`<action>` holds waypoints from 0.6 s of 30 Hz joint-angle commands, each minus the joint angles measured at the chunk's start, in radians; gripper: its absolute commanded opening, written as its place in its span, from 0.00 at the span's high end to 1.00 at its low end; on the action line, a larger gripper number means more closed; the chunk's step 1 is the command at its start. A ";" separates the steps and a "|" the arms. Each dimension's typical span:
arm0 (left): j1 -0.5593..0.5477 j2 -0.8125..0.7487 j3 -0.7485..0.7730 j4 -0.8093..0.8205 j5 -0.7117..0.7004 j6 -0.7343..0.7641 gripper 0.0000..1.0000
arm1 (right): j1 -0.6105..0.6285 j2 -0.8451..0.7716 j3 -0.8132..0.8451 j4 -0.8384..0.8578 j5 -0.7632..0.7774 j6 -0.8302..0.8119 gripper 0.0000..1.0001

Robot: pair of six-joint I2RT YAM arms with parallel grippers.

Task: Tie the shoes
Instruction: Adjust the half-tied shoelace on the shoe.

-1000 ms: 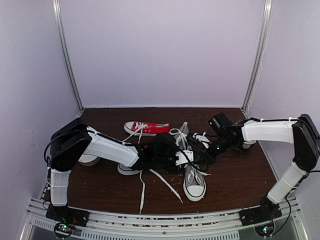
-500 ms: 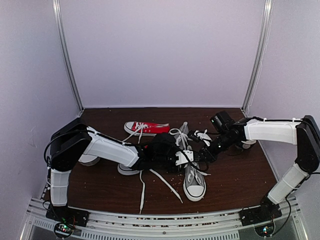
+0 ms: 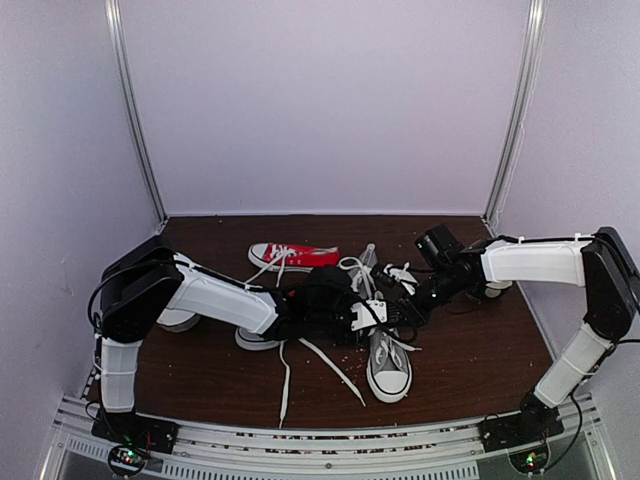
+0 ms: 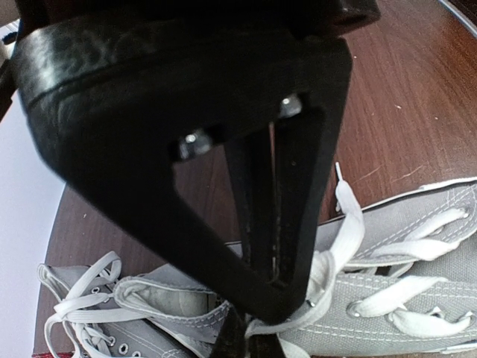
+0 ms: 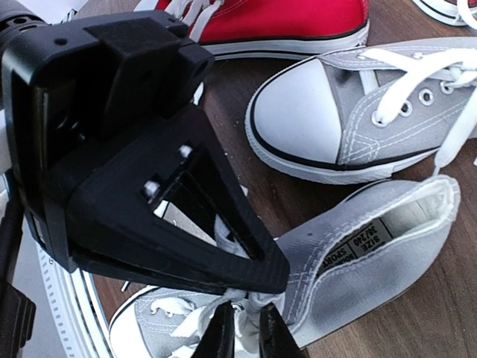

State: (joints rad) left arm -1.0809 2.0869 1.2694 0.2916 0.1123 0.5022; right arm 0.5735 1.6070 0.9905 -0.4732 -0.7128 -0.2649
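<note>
- Left end effector (image 5: 266, 277) is clamped shut on a white lace (image 5: 240, 312) from one grey shoe.
- Right end effector (image 5: 244, 337) has its fingers a bit apart around that same lace. Can't tell if it's actually pinching.
- Shoes (image 3: 388, 362) lie in the middle of the table (image 3: 480, 350), near a red sneaker (image 3: 295, 256).

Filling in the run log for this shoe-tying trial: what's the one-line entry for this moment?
left gripper: shut on white lace | right gripper: slightly parted around lace | shoe: grey canvas sneaker | bow: none yet
</note>
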 commanded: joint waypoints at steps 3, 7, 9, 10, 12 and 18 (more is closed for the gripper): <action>0.007 -0.030 -0.005 0.053 0.003 -0.018 1.00 | 0.015 0.023 -0.001 0.015 -0.006 0.010 0.86; 0.007 -0.030 -0.005 0.052 0.004 -0.019 1.00 | 0.016 0.028 -0.003 0.011 0.054 0.011 0.87; 0.007 -0.029 -0.005 0.052 0.004 -0.019 1.00 | 0.017 0.034 0.001 -0.002 0.072 0.006 0.87; 0.007 -0.029 -0.005 0.052 0.003 -0.019 1.00 | 0.018 0.037 0.003 -0.005 0.077 0.005 0.86; 0.007 -0.029 -0.005 0.055 0.003 -0.020 1.00 | 0.022 0.040 0.003 -0.008 0.093 0.006 0.84; 0.007 -0.028 -0.005 0.054 0.006 -0.022 1.00 | 0.029 0.038 0.008 -0.010 0.076 0.003 0.93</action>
State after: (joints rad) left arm -1.0809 2.0869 1.2694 0.2909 0.1127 0.4976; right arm 0.5964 1.6337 0.9905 -0.4717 -0.6594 -0.2600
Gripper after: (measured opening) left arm 0.007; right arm 0.120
